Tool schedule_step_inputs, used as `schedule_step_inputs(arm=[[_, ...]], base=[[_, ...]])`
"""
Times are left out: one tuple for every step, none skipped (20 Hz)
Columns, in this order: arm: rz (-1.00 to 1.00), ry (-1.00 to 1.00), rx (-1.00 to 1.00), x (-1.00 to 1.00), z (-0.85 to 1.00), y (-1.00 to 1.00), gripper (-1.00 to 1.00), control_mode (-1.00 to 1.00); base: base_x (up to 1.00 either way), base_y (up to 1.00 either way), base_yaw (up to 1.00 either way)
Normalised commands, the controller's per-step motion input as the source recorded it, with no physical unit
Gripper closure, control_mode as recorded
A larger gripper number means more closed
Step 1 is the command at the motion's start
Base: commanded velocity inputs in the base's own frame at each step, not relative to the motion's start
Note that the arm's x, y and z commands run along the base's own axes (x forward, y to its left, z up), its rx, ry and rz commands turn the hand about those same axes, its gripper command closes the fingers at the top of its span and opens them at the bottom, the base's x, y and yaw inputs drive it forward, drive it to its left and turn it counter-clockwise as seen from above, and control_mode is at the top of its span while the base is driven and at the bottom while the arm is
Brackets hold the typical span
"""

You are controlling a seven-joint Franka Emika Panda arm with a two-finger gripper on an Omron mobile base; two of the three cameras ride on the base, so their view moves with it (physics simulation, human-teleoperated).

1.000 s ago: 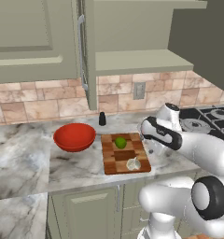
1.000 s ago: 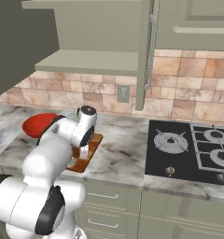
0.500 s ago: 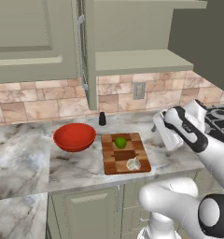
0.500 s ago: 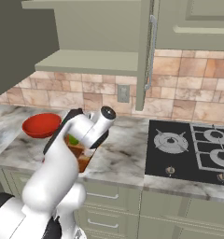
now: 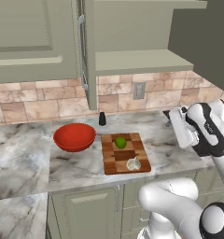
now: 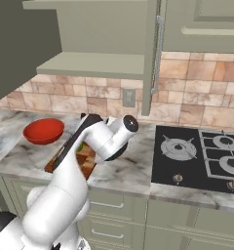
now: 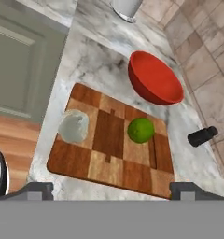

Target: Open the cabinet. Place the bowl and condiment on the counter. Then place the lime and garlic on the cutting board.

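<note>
Nearest you, the gripper (image 7: 111, 190) hangs with its jaws spread wide, holding nothing. Just beyond, the cutting board (image 5: 124, 153) carries the garlic (image 5: 133, 163) and the lime (image 5: 120, 143). Further on, the bowl (image 5: 74, 136) and condiment (image 5: 102, 118) stand on the counter (image 5: 25, 156), under the open cabinet (image 5: 132, 37).

A black gas hob (image 6: 199, 156) is set into the worktop. A wall socket (image 5: 139, 90) is mounted on the tiled backsplash (image 5: 39, 98).
</note>
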Motion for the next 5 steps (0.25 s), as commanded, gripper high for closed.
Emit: schedule_step_inputs(arm=[[-0.03,0.0,0.04,-0.1,0.25,-0.57,-1.0,-1.0],[-0.04,0.0,0.04,-0.11,0.23,-0.56,-1.0,-1.0],[-0.04,0.0,0.03,-0.11,0.19,-0.57,-1.0,-1.0],[-0.04,0.0,0.02,-0.1,0.13,-0.58,-1.0,-1.0],[-0.05,0.0,0.01,-0.06,0.09,-0.58,-1.0,-1.0]], base=[[0.0,0.0,0.0],[0.0,0.0,0.0],[0.0,0.0,0.0],[0.0,0.0,0.0],[0.0,0.0,0.0]])
